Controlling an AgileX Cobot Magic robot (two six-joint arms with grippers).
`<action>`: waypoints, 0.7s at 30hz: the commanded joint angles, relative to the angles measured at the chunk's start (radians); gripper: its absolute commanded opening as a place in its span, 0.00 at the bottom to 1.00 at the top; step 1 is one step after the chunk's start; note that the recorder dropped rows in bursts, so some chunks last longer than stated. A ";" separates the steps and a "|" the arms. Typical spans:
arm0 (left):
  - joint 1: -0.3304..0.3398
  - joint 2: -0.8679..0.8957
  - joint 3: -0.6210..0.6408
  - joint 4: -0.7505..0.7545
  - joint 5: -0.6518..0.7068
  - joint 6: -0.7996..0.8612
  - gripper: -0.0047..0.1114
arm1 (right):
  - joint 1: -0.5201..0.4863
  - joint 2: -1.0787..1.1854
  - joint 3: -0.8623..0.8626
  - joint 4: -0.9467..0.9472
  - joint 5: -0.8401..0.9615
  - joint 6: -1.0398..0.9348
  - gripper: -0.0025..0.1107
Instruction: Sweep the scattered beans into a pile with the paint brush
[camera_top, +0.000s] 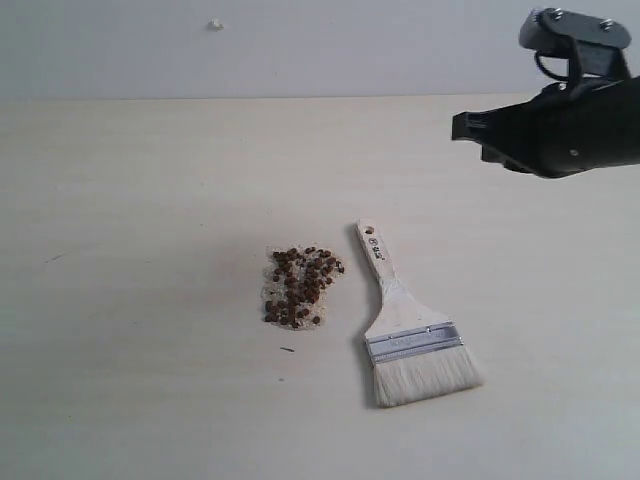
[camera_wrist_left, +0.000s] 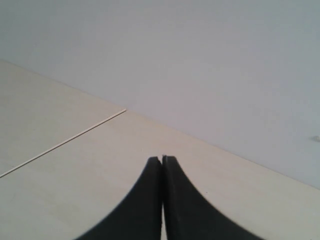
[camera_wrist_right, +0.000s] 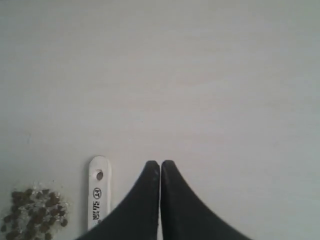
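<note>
Reaching the paint brush looks a job for the right gripper, jaws pressed together on nothing: the handle's holed end lies below, just to one side of the tips, long axis running back alongside the jaws toward the wrist. The beans sit bunched beyond the handle, further out on that same side. The left gripper — also closed, empty — has neither in its view. Bristles and metal band are cut off in the right wrist view; the jaws' height above the handle is hard to judge.
</note>
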 joint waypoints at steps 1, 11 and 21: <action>-0.006 -0.006 0.003 -0.002 -0.004 -0.003 0.04 | -0.003 -0.270 0.139 -0.020 -0.015 0.019 0.02; -0.006 -0.006 0.003 -0.002 -0.004 -0.003 0.04 | -0.003 -0.821 0.264 -0.013 -0.005 0.019 0.02; -0.006 -0.006 0.003 -0.002 -0.004 -0.003 0.04 | -0.003 -1.113 0.264 -0.064 -0.006 -0.081 0.02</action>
